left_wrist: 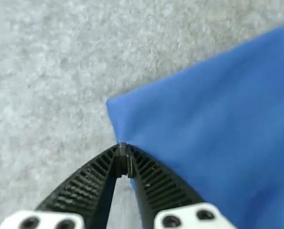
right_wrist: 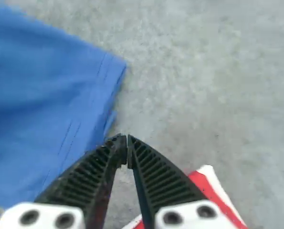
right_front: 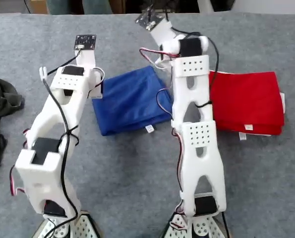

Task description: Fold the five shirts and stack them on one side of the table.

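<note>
The red shirt (right_front: 246,101) sits folded on the right of the counter (right_front: 122,188), with a white layer (right_wrist: 206,172) showing under it, so your stack looks started. The blue shirt (right_front: 132,99) lies folded mid-counter, just beside that stack but not on it. That looks like your next carry.

Your left tool (left_wrist: 122,155) has its fingers together right at the blue shirt's left corner. I can't tell whether cloth is caught between them. Your right tool (right_wrist: 127,145) is pressed together too, holding nothing, over bare counter between blue and red.

At the far left edge a dark green heap (right_front: 1,101) lies unfolded, so there's plenty left.
</note>
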Available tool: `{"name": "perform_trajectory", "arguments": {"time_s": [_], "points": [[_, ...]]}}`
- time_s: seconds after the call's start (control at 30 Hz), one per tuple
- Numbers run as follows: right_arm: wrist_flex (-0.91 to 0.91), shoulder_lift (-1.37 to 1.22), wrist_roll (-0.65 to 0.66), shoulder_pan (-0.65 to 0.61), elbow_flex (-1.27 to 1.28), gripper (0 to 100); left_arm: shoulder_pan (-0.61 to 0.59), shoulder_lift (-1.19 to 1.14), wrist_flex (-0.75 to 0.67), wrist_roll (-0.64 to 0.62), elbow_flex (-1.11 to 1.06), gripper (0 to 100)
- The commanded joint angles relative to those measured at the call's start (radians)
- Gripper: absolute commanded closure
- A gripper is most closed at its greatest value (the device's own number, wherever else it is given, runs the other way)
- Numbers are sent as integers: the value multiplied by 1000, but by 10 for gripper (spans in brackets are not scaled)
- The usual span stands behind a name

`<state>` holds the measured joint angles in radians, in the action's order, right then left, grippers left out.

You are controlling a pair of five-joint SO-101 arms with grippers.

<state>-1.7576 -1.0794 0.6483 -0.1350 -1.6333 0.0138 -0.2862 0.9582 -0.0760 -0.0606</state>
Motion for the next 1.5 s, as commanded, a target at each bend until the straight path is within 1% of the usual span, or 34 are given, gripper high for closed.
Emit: {"name": "perform_trajectory", "arguments": {"time_s": [0.0,0.07,0.17,0.27,0.33,0.47,0.53,0.67,0.83,0.97,1.07,1.13,1.27,1.4,1.47], "points": [[-12,134,8,11,-30,985,-10,160,-5,32,-127,973],[-12,179,6,8,-5,985,-4,238,-20,77,-231,973],[-14,262,-11,8,117,985,-21,362,-112,91,-389,973],[-12,383,-150,6,341,985,-61,446,-187,86,-492,972],[-11,464,-221,-2,524,985,-76,462,-215,84,-519,972],[-8,578,-334,-44,877,985,-77,459,-259,81,-522,972],[15,598,-379,-61,1017,985,-61,459,-288,54,-521,972],[101,599,-434,-58,1201,985,-33,422,-333,-12,-472,972],[253,599,-439,-37,1368,985,5,207,-344,-32,-305,972],[356,599,-431,11,1465,985,2,-48,-339,-29,-116,972],[381,602,-431,55,1494,985,-13,-180,-316,-28,-24,973],[370,607,-431,68,1492,985,-19,-173,-267,-28,24,973],[298,636,-430,40,1431,985,-21,-132,-245,-26,27,973],[213,704,-433,28,1345,985,-21,-25,-161,-26,22,973],[176,736,-439,35,1308,985,-16,41,-126,0,8,973]]}}
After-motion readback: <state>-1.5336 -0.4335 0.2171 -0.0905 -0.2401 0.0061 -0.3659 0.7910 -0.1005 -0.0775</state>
